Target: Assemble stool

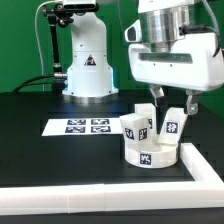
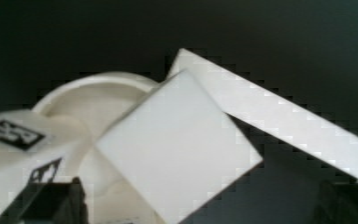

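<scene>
The round white seat (image 1: pixel 150 156) lies on the black table near the exterior view's right. A tagged white leg (image 1: pixel 138 126) stands on it. A second tagged leg (image 1: pixel 172 126) leans tilted on the seat, right under my gripper (image 1: pixel 175 103). The dark fingers stand on either side of that leg's top, with a gap showing. In the wrist view the tilted leg (image 2: pixel 172 145) fills the middle and the seat (image 2: pixel 91 100) curves behind it. My gripper (image 2: pixel 197 208) is open, its fingers (image 2: pixel 55 196) far apart at the frame's sides.
The marker board (image 1: pixel 85 126) lies flat at the exterior view's left of the seat. The long white border wall (image 1: pixel 100 190) runs along the front and turns back at the right (image 1: pixel 205 165), close to the seat. The robot base (image 1: pixel 88 65) stands at the back.
</scene>
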